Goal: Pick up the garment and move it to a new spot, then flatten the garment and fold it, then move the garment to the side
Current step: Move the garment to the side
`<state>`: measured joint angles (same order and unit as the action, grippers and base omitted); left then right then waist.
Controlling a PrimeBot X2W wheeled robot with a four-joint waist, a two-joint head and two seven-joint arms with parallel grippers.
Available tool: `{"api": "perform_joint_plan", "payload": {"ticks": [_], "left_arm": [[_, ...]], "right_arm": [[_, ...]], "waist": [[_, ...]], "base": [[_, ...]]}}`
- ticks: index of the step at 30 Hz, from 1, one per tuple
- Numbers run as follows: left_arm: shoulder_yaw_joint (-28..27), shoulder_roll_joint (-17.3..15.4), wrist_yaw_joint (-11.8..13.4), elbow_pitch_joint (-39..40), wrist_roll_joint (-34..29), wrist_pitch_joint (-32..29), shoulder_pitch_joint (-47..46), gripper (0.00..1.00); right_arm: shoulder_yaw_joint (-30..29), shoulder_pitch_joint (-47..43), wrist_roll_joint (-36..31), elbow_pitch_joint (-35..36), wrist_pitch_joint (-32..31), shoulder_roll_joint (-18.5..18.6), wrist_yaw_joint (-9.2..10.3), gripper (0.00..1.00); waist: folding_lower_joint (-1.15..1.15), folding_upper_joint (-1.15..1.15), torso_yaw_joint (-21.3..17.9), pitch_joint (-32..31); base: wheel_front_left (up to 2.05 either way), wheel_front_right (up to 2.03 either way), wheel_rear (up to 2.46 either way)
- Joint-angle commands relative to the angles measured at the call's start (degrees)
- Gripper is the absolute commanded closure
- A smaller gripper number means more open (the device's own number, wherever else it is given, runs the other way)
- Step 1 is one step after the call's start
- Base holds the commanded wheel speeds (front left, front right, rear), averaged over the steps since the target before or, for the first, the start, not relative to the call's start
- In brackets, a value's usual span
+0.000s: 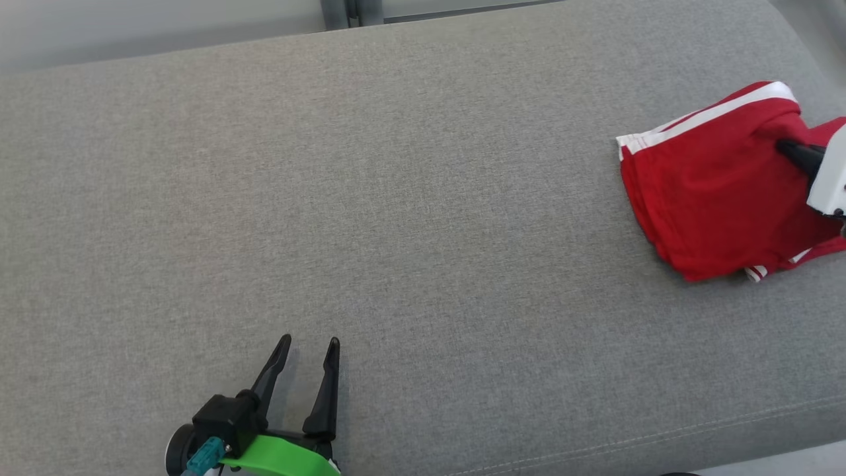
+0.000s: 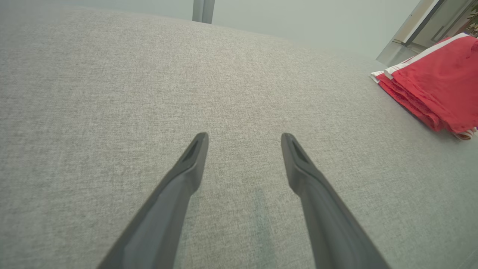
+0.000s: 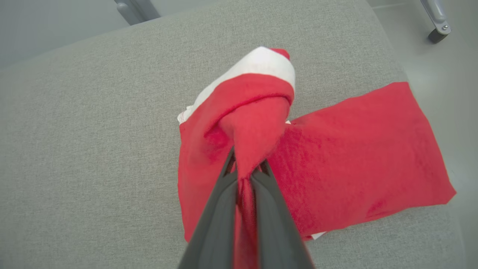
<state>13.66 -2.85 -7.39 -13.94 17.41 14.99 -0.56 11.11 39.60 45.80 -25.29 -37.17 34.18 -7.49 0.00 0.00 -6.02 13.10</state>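
Two tools work over a grey woven-fabric cushion (image 1: 423, 198). The left tool (image 1: 309, 340) hangs at the near left, its dark fingers spread apart with nothing between them. The right tool (image 3: 246, 164) is clamped on a bunched-up fold of the red cloth garment with white stripes (image 1: 700, 192). The garment lies at the far right, close to the cushion's right end.
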Motion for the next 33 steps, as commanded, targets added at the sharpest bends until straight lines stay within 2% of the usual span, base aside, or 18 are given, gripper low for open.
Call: {"api": "perform_joint_plan", "payload": {"ticks": [1, 7, 14, 19, 25, 33], "left_arm": [[0.05, -0.14, -0.18, -0.20, -0.54, 0.23, 0.19, 0.00], [-0.25, -0.14, -0.18, -0.45, -0.94, 0.23, -0.76, 0.00], [0.04, -0.53, -0.18, -0.45, -1.15, 0.23, -2.06, 0.00], [0.13, -0.59, -0.18, -0.48, -1.15, 0.23, -2.97, 0.00], [0.40, -0.50, -0.19, -0.60, -1.16, 0.23, -3.48, 0.00], [0.35, -0.35, -0.19, -0.82, -0.91, 0.23, -3.76, 0.00]], "right_arm": [[-1.61, 1.04, -1.10, -0.68, -1.68, 0.71, 0.02, 1.00], [-6.60, 2.66, -7.27, -3.12, -7.10, 2.48, 0.02, 1.00], [-8.61, 0.82, -18.54, -4.50, -8.49, 4.92, 0.02, 1.00], [-8.11, -0.80, -23.90, -5.13, -6.83, 5.64, 0.02, 1.00], [-4.12, -2.36, -29.24, -4.54, -2.35, 8.33, 0.03, 1.00], [1.55, -2.58, -30.33, -3.94, 4.89, 11.41, 0.05, 1.00]], "waist": [[0.00, 0.00, 1.99, 0.45], [0.00, 0.00, 4.20, 1.64], [0.00, 0.00, 6.25, 3.71], [0.00, 0.00, 7.38, 4.92], [0.00, 0.00, 8.33, 5.60], [0.00, 0.00, 8.77, 5.70]], "base": [[0.00, 0.00, 0.00], [0.00, 0.00, 0.00], [0.00, 0.00, 0.00], [0.00, 0.00, 0.00], [0.00, 0.00, 0.00], [0.00, 0.00, 0.00]]}}
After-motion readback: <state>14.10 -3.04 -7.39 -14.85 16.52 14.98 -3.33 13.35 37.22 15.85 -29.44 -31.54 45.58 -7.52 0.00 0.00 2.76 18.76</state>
